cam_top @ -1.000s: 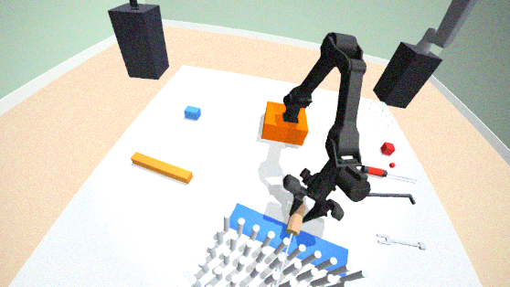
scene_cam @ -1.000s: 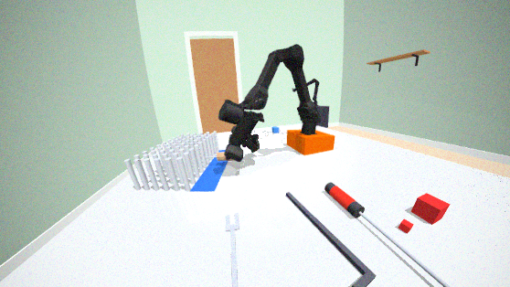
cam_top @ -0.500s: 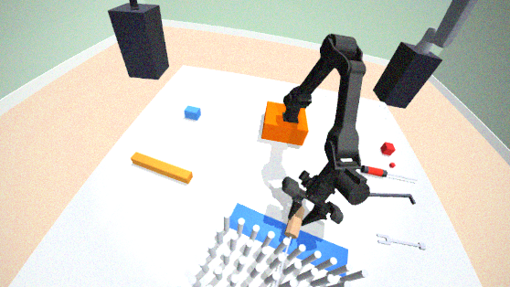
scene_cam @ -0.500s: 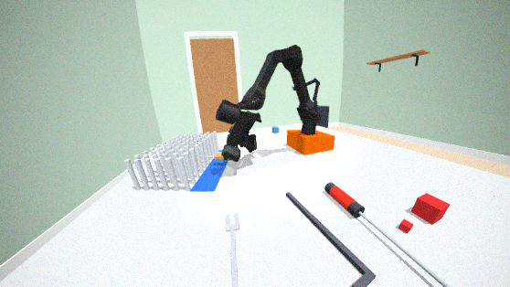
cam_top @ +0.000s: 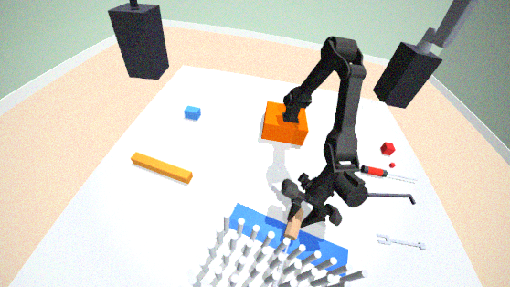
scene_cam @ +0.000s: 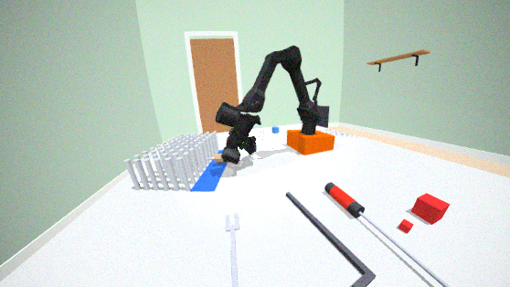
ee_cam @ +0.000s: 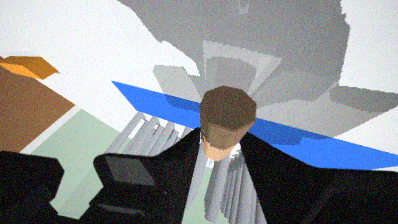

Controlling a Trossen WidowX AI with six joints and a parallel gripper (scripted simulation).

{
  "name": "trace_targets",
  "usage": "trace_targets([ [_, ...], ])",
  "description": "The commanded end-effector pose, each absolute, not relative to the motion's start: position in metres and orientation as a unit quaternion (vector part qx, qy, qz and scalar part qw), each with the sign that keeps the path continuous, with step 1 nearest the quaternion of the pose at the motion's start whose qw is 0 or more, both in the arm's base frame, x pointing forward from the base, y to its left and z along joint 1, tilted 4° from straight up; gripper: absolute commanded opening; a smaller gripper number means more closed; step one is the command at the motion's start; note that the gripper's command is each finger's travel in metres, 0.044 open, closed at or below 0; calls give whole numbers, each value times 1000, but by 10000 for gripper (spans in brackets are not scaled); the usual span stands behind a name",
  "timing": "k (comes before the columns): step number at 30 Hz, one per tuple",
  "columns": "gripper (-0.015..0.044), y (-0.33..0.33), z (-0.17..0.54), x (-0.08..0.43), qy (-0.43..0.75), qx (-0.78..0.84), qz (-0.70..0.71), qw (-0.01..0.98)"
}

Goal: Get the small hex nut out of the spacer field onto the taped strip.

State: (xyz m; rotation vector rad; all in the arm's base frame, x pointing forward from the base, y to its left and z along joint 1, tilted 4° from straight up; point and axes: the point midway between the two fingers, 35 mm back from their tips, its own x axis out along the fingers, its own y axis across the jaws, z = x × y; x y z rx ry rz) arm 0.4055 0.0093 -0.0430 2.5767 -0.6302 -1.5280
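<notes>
My gripper is shut on the wooden handle of a tool, over the blue taped strip. The tool's thin pale shaft runs from the handle in among the standing grey spacers; its far end is hidden. The spacers stand in close rows beyond the strip. I cannot make out the hex nut in any view. A dark hooked rod, a red screwdriver and a silver forked tool lie apart on the table.
The orange base block carries the arm. A yellow bar and a blue block lie on the table. Two red cubes, one larger and one small, lie near the screwdriver.
</notes>
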Motion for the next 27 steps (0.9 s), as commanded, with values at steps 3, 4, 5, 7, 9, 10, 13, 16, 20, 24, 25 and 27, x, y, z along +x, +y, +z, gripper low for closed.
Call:
trace_targets([
  [3, 0, 10, -48, 406, -204, 842, -497, 41],
  [4, 0, 10, -48, 406, -204, 842, -497, 41],
  [5, 0, 10, -49, 406, -204, 842, -497, 41],
  [7, 0, 10, -51, 406, -204, 842, -497, 41],
  [9, 0, 9, -52, 405, -204, 842, -497, 41],
  [10, 0, 9, -52, 405, -204, 842, -497, 41],
  [13, 0, 10, -52, 405, -204, 842, -497, 41],
  [16, 0, 10, -52, 404, -204, 842, -497, 41],
  [20, 0, 11, -52, 401, -204, 842, -497, 41],
  [24, 0, 12, -52, 399, -204, 842, -497, 41],
  [25, 0, 12, -52, 398, -205, 842, -497, 41],
  [27, 0, 12, -52, 397, -205, 842, -498, 41],
])
